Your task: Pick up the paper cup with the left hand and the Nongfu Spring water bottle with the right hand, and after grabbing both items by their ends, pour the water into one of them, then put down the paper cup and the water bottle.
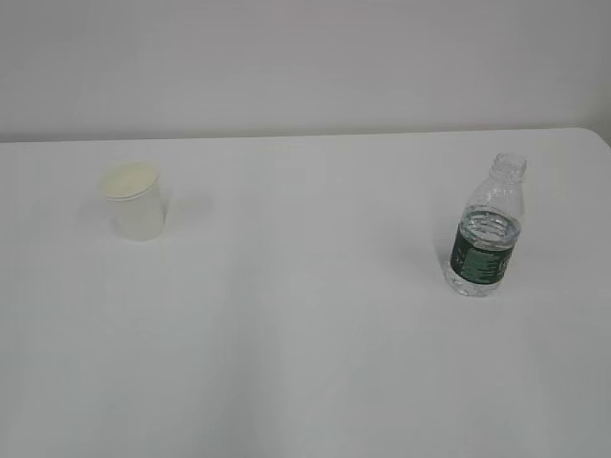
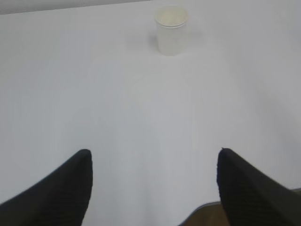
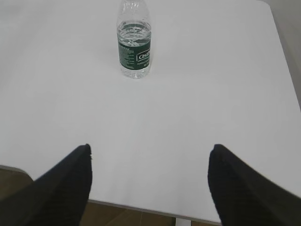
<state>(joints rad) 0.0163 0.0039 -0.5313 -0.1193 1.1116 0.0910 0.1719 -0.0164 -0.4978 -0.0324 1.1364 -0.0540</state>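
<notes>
White table (image 1: 305,363), pale wall behind. Cup (image 1: 135,201) upright at far left, bottle (image 1: 486,233) upright at right, uncapped, well apart. Left gripper (image 2: 153,183) spread wide, empty, raised at near edge; cup (image 2: 171,29) straight ahead, slightly right of centre. Right gripper (image 3: 150,181) likewise spread, empty; bottle (image 3: 134,42) ahead, slightly left. Each nearest its own target; forward reach needed.

Soft, even, rather flat light washes the white table (image 1: 305,363), which nearly blends into the wall. A faint shadow falls right of the paper cup (image 1: 136,202) and left of the water bottle (image 1: 485,234). All views look hazy; the near black fingers (image 2: 56,193) are blurred.
</notes>
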